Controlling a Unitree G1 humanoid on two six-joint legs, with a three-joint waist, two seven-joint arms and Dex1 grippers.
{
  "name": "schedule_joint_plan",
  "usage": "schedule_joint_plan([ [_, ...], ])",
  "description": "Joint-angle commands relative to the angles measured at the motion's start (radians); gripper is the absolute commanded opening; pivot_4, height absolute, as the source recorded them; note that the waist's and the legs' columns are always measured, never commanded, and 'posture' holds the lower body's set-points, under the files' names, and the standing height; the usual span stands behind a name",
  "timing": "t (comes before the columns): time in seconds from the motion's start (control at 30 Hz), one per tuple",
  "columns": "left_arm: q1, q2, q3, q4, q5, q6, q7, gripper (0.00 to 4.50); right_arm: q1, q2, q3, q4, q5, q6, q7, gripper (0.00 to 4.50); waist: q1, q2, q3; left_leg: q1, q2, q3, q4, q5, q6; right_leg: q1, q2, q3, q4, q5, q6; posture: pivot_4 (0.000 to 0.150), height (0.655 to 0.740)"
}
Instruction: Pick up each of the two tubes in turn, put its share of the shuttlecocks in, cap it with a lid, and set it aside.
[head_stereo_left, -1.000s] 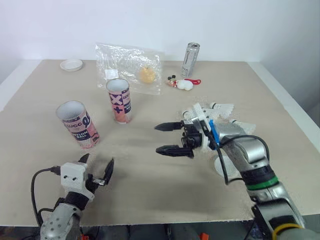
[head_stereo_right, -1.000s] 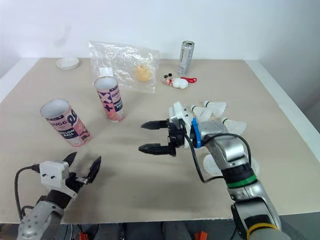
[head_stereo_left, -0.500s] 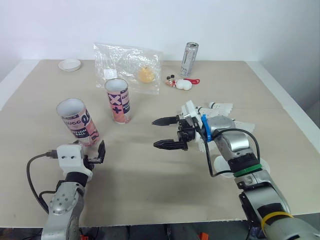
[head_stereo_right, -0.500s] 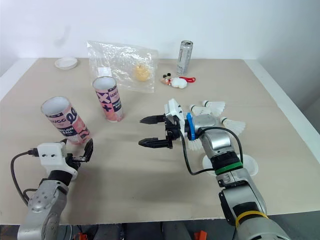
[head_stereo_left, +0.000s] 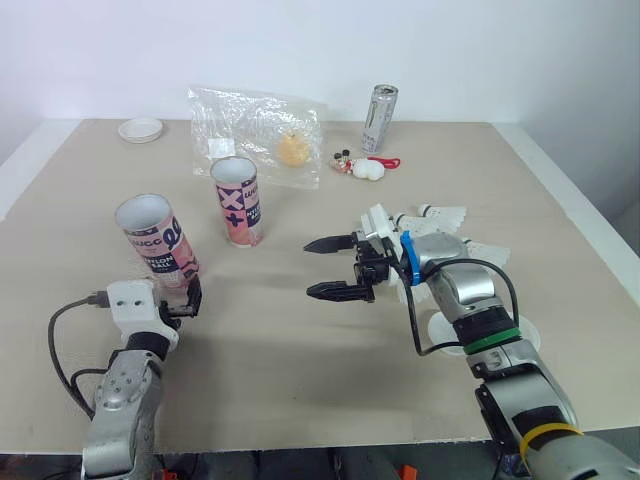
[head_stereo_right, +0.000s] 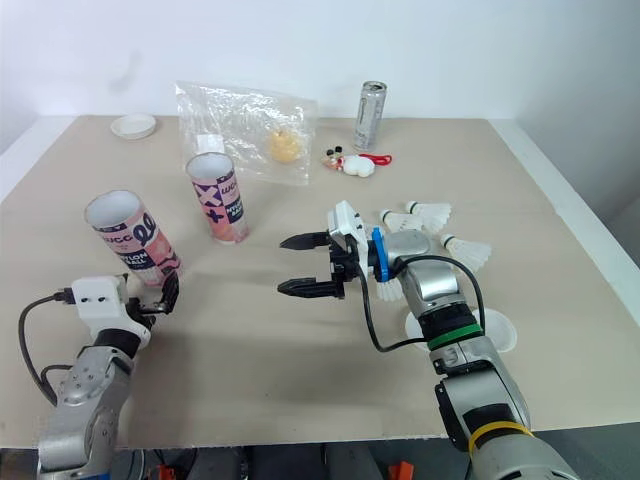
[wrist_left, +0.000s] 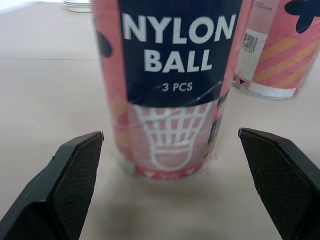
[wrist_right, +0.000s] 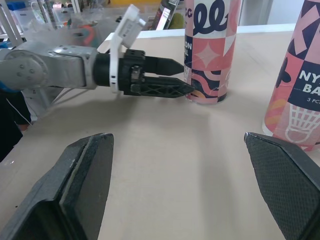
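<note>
Pushed left gripper forward since a second ago, up to the foot of the near tube at 9 o'clock. Spread wide, black cross-hatched fingers flanking its glossy pink-and-navy printed wall without touching. Shifted right gripper a little toward centre, gaping wide and holding nothing. Second tube, same round open-topped shape, standing at 10 o'clock. White skirted shuttlecocks lying at 3 o'clock behind the right arm. Matte beige table, plain white wall beyond. Crinkled clear bag at 11, slim metal can at 12, shallow white lid far out at 10.
</note>
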Motion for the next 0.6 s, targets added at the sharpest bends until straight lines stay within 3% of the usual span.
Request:
schedule_joint_plan([
  [0.03, -0.056, 0.026, 0.018, 0.053, -0.037, -0.002, -0.039, 4.50, -0.031, 0.000, -0.034, -0.017, 0.001, -0.015, 0.005, 4.47, 0.000, 0.000, 0.000, 0.000, 0.000, 0.000, 0.000, 0.000, 0.000, 0.000, 0.000, 0.000, 0.000, 0.000, 0.000, 0.150, 0.7400],
  [0.6, -0.233, 0.135, 0.000, 0.348, -0.023, -0.104, -0.176, 4.50, -0.020, -0.016, -0.038, -0.053, -0.001, -0.007, -0.015, 4.47, 0.001, 0.000, 0.000, 0.000, 0.000, -0.002, 0.000, 0.001, -0.001, 0.000, 0.000, -0.001, 0.000, 0.000, 0.000, 0.150, 0.7400],
])
